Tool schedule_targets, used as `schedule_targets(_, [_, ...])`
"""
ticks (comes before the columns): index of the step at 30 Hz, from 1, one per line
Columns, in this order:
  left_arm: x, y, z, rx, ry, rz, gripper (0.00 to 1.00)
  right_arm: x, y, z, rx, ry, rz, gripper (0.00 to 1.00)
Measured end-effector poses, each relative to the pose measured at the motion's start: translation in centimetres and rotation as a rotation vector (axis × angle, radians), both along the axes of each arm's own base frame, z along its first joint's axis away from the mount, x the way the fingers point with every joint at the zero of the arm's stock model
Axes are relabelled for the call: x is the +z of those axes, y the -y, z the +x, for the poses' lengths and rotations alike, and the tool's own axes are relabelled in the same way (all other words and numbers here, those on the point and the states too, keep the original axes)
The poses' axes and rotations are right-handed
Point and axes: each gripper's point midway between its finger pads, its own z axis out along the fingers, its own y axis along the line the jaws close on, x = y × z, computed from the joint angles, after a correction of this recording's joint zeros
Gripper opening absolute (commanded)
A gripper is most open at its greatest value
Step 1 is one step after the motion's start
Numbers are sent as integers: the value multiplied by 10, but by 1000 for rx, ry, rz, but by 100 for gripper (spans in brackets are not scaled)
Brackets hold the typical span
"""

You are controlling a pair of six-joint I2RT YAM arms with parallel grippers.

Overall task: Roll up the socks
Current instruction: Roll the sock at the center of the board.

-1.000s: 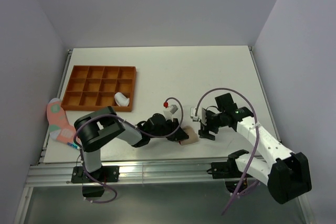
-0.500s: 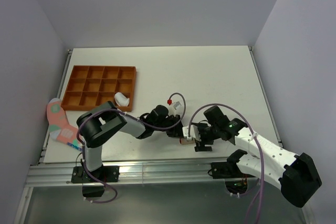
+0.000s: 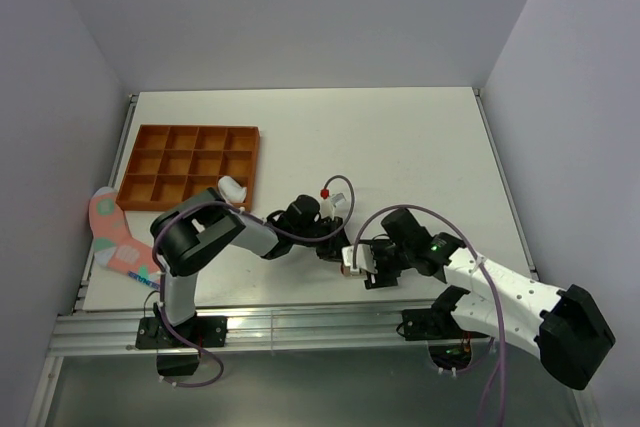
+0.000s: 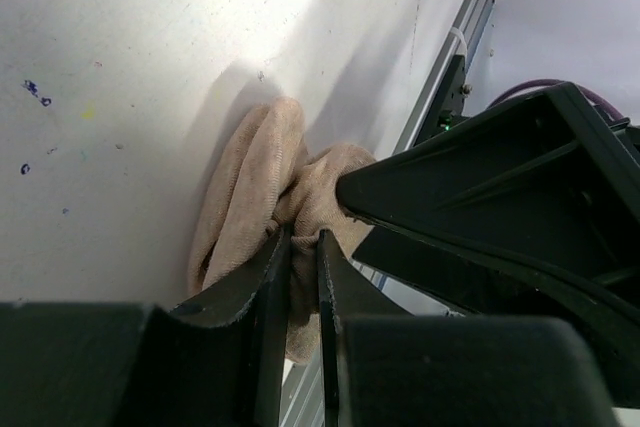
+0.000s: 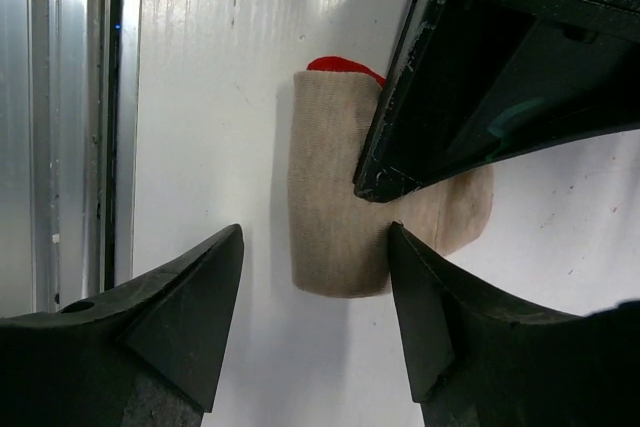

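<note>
The plain beige sock (image 5: 335, 217) lies folded on the white table near its front edge; in the top view (image 3: 350, 259) it is mostly covered by the two grippers. My left gripper (image 4: 303, 237) is shut on a fold of this sock (image 4: 245, 187), low over the table (image 3: 333, 244). My right gripper (image 5: 316, 225) is open, its fingers either side of the sock's near end (image 3: 358, 267). The white sock (image 3: 232, 188) sits in the tray. The red spotted sock (image 3: 113, 234) lies flat at the table's left edge.
An orange compartment tray (image 3: 190, 132) stands at the back left. The aluminium rail (image 3: 300, 322) runs along the table's front edge, just beside the beige sock. A small red bit (image 5: 345, 67) shows at the sock's far edge.
My right gripper has moved left and toward the front edge, up to the beige sock. My left gripper has stayed in place on the sock, which is now bunched.
</note>
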Motion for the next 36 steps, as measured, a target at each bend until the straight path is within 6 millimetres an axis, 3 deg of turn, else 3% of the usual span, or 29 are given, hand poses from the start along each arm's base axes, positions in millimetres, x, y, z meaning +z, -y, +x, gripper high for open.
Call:
schedule_targets(10, [0, -4, -5, -29, -52, -17, 1, -10, -7, 5, -12, -21, -14, 50])
schedule_targets(20, [2, -14, -6, 21, -67, 0, 15, -14, -16, 6, -28, -103, -25, 18])
schedule_targets(30, [8, -44, -3, 191, 52, -5, 19, -10, -37, 5, 22, -234, -3, 15])
schedule_targets(36, [1, -77, 4, 329, 119, 46, 19, -12, -35, 7, 24, -317, -35, 16])
